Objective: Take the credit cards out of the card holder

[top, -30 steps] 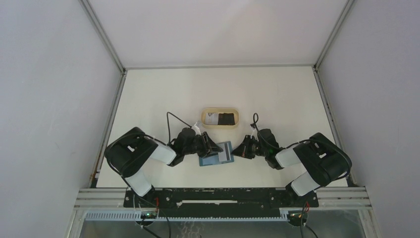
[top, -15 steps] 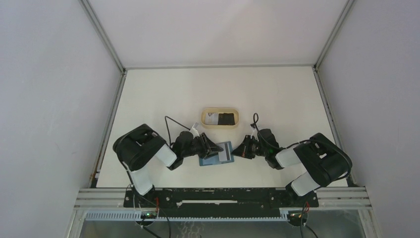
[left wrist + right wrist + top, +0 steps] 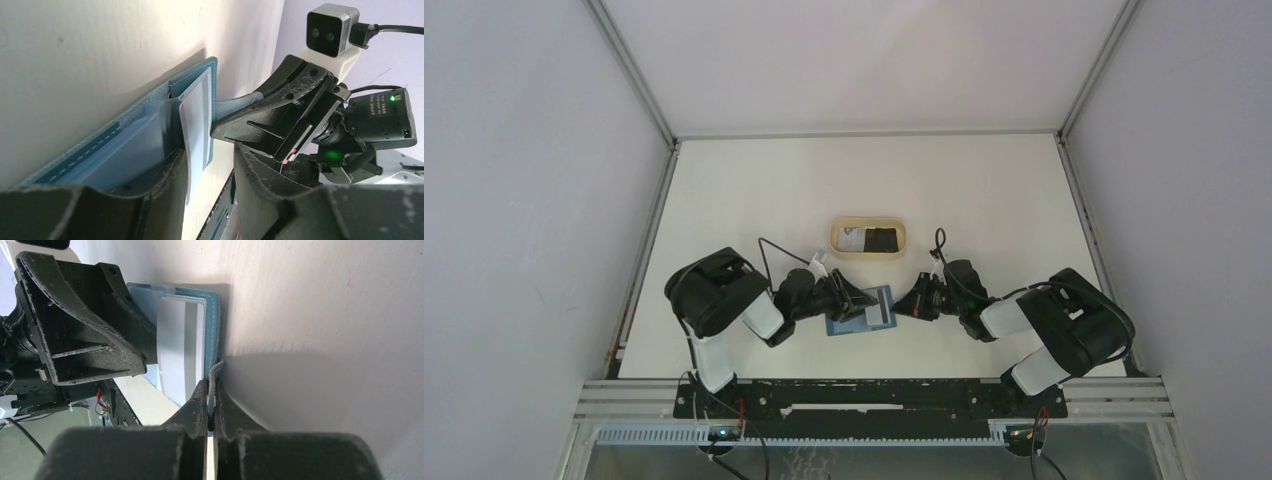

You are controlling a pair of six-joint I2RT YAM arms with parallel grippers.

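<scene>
The teal card holder (image 3: 848,324) lies open on the table between both grippers. A white card with a grey stripe (image 3: 196,117) sticks halfway out of its light blue pocket (image 3: 125,150). My left gripper (image 3: 209,160) is open around the card's free end; the card edge rests by the left finger (image 3: 150,200), with a gap to the other finger. My right gripper (image 3: 210,405) is shut on the holder's snap tab (image 3: 214,372), pinning that side. From above, the striped card (image 3: 881,305) lies between the left gripper (image 3: 862,298) and the right gripper (image 3: 900,306).
A tan oval tray (image 3: 869,220) stands just behind the holder, with a white card (image 3: 854,238) and a black card (image 3: 884,240) in it. The two gripper tips are close together. The arm bases and the rail (image 3: 874,395) lie near the front edge.
The left arm's elbow and upper links have swung to the right, towards the middle. Both grippers, the holder and the card stay almost where they were.
</scene>
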